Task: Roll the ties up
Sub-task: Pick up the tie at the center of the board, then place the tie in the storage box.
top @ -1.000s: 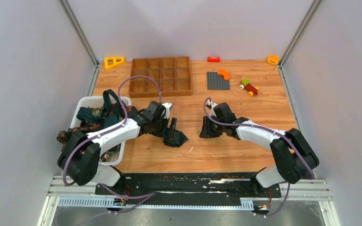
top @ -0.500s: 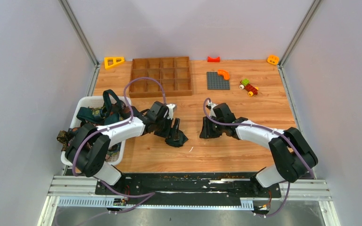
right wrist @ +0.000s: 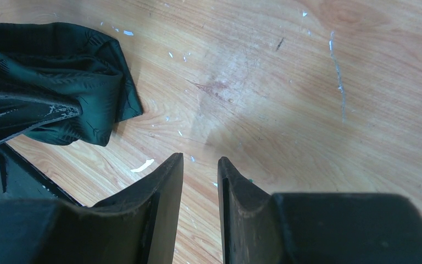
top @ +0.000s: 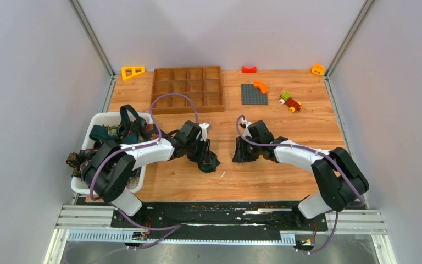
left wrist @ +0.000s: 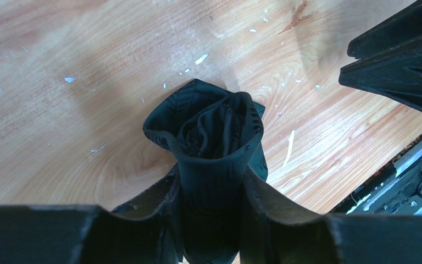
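L hand (left wrist: 210, 176) clamps dark tie roll (left wrist: 206, 126); R hand (right wrist: 199, 168) narrow gap, empty, near roll.

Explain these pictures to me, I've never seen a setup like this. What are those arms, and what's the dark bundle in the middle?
These are two robot arms mounted on a metal frame at the front edge of a wooden table. One picture looks down from above; the other two come from a camera on each wrist, showing that arm's own fingers. The left gripper pinches a rolled tie, dark green, resting on the table. The right gripper sits nearby, slightly open and empty. A white bin on the left holds more ties. At the back are a wooden tray with compartments and some toy blocks.
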You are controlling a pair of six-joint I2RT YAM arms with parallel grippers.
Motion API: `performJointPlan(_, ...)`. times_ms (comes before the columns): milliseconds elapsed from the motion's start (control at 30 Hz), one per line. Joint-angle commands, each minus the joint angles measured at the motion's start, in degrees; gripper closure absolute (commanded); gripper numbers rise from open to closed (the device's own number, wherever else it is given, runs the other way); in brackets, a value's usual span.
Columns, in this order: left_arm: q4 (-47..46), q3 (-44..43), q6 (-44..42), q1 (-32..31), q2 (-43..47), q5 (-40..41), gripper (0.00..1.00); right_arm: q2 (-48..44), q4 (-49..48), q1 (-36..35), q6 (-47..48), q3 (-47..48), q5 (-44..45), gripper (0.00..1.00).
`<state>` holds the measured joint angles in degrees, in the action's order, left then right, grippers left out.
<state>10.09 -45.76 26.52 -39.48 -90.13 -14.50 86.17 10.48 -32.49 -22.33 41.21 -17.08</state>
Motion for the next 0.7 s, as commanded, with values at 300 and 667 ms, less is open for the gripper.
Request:
performJointPlan(300,13.0,-11.5,-3.6,0.9,0.9,8.6,0.78,0.2,-1.9,-0.1,1.0,2.0,-0.9,0.7)
performJointPlan(667,23.1,-27.0,-6.2,9.9,-2.2,9.3,0.78,0.2,-2.1,-0.1,1.2,1.9,-1.3,0.7)
